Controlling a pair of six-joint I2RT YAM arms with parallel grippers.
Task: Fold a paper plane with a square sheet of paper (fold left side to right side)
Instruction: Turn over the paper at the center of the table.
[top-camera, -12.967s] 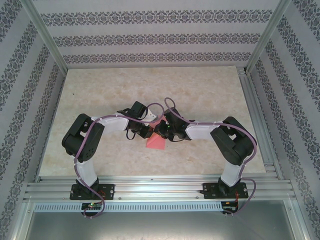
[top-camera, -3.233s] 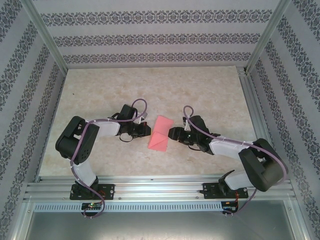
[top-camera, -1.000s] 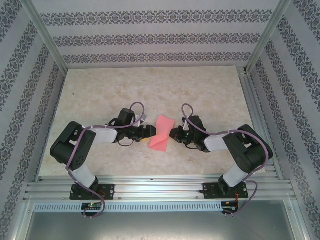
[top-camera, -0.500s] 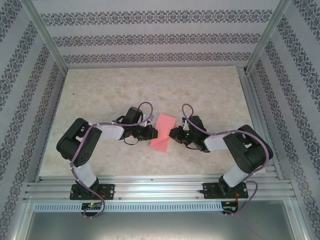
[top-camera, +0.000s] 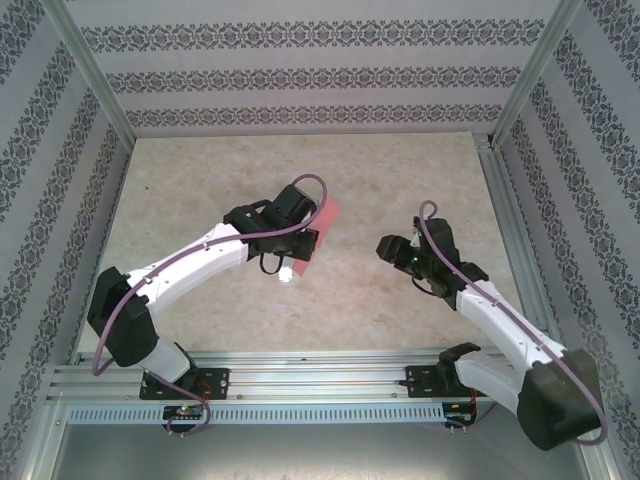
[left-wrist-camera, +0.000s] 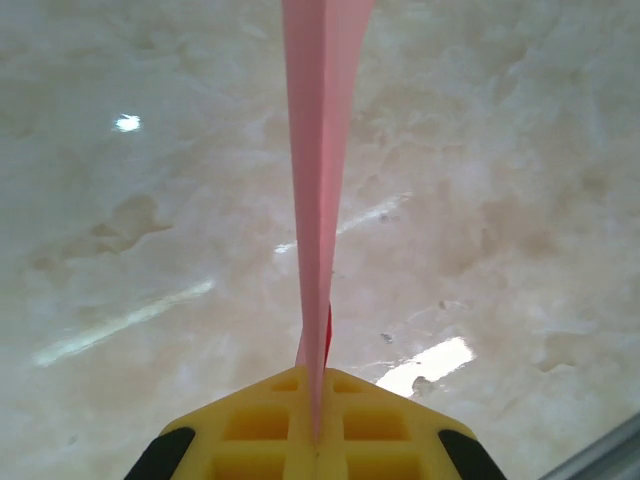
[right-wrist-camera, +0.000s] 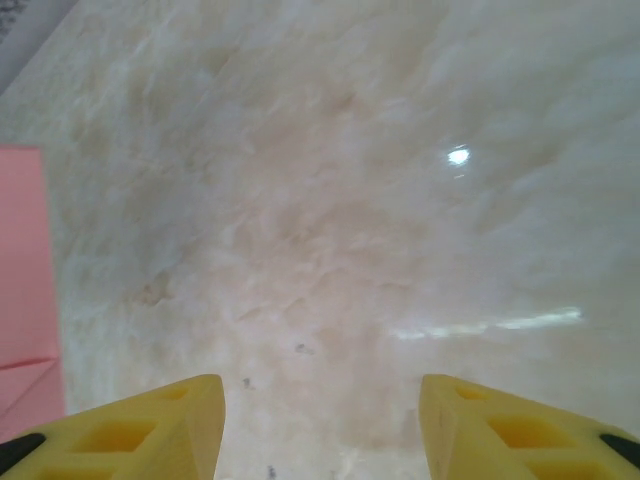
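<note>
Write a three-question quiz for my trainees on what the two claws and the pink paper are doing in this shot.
1. True or false: the left claw is shut on the folded pink paper.
2. Multiple choice: the right claw is A) shut on the paper, B) open and holding nothing, C) pressing the paper flat.
3. Short answer: at which edge of the right wrist view does the paper appear?

Key: 1 true; 2 B; 3 the left edge.
</note>
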